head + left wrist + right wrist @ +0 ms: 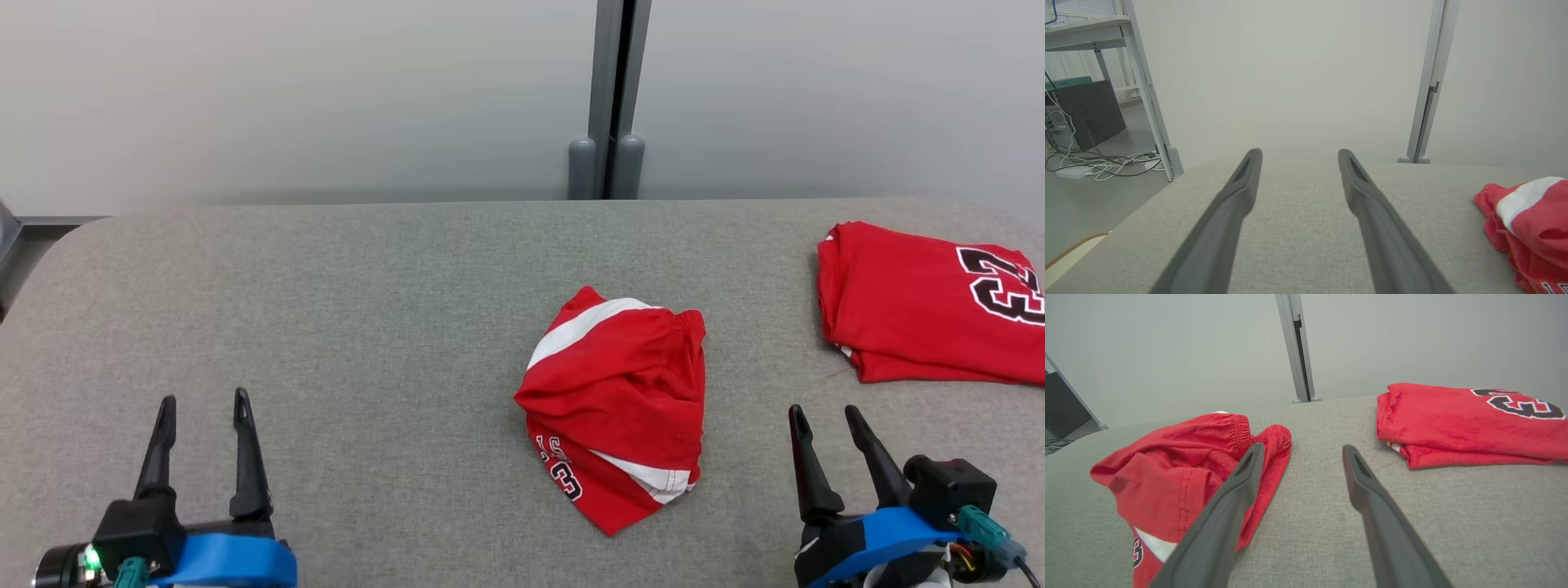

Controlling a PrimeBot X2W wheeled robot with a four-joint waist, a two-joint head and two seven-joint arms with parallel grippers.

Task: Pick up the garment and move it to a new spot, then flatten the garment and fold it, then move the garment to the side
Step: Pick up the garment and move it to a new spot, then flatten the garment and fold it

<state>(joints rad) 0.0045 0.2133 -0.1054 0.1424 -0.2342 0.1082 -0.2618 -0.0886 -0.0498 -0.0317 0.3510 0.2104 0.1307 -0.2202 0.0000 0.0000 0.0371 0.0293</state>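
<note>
Both grippers empty, crumpled shorts mid-table.
Head view: you have the crumpled red mesh shorts with white stripes (pixel 616 412) lying centre on the grey fabric-covered table (pixel 367 327), and a folded red jersey with black numerals (pixel 914 302) far right. The left gripper (pixel 204 398) and right gripper (pixel 823 410) hover above the table, fingers apart. Left wrist view: fingers spread above the table's cloth, shorts at the right edge. Right wrist view: fingers spread, shorts left, jersey upper right.

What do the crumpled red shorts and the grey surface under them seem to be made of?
Crumpled red shorts: probably thin matte polyester knit; it drapes in soft folds, with a gathered elastic waistband and stitched hems. Grey surface: apparently woven upholstery fabric, matte; a fine heathered weave shows and the edge rounds like padding.
</note>
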